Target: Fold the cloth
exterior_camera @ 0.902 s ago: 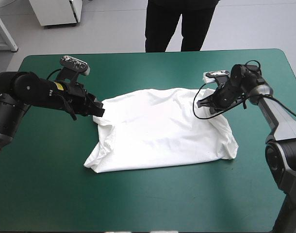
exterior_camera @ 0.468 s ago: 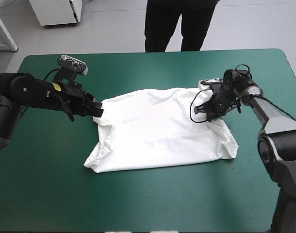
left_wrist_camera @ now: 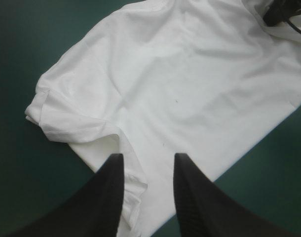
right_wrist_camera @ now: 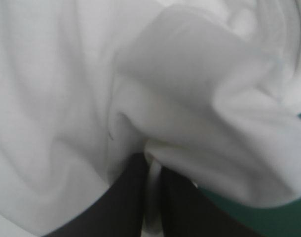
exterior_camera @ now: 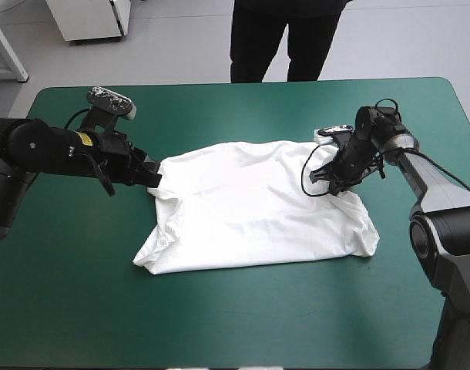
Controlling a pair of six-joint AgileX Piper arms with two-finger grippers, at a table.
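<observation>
Dropping lower than earlier, the right end effector (exterior_camera: pixel 330 179) pinched the T-shirt (exterior_camera: pixel 258 204) at its far right corner, the left end effector (left_wrist_camera: pixel 146 159) stood spread over its far left corner, and it lay white and roughly flat at the middle of the worktop (exterior_camera: pixel 219 308).

White T-shirt (exterior_camera: pixel 258 204) at frame centre, spread nearly flat on the teal-green worktop (exterior_camera: pixel 219 324), roughly rectangular, lightly wrinkled. Left edge rumpled, with a sleeve doubled over. Upper-right corner bunched into a fold.
</observation>
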